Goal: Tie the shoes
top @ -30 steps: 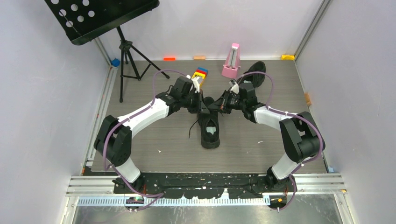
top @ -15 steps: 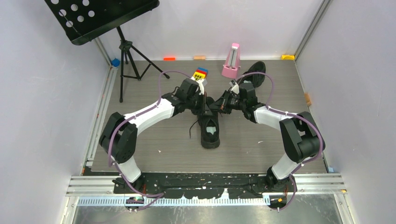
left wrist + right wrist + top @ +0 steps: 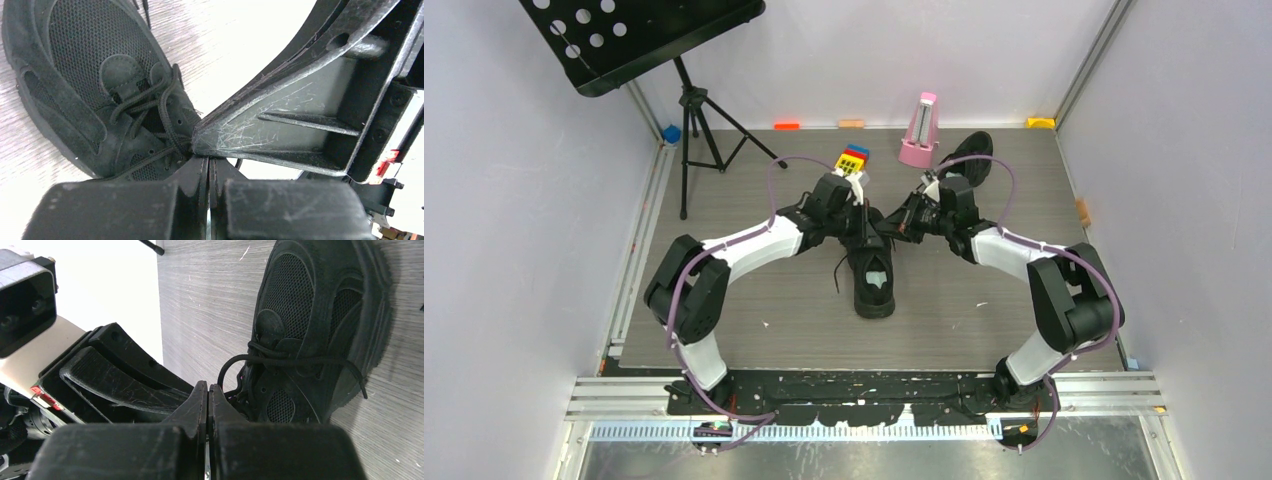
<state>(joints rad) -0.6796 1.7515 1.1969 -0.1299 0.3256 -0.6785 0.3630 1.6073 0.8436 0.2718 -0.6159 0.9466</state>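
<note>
One black shoe (image 3: 874,288) lies mid-table, toe toward the back, its grey insole patch showing. It also shows in the left wrist view (image 3: 90,85) and the right wrist view (image 3: 315,330). The second shoe (image 3: 972,152) lies at the back right, partly behind the right arm. My left gripper (image 3: 867,236) (image 3: 208,160) and right gripper (image 3: 887,232) (image 3: 207,386) meet tip to tip over the near shoe's throat. Both are shut, with thin black laces (image 3: 165,112) (image 3: 235,362) running into the tips. The pinch points themselves are hidden.
A pink metronome (image 3: 919,130) and a coloured block toy (image 3: 852,160) stand behind the grippers. A black music stand (image 3: 639,40) on a tripod (image 3: 699,140) is at the back left. Walls close in on both sides.
My left gripper has moved right and in toward the shoe's throat, its arm swinging with it. The right gripper has shifted only slightly. The shoe has stayed put.
</note>
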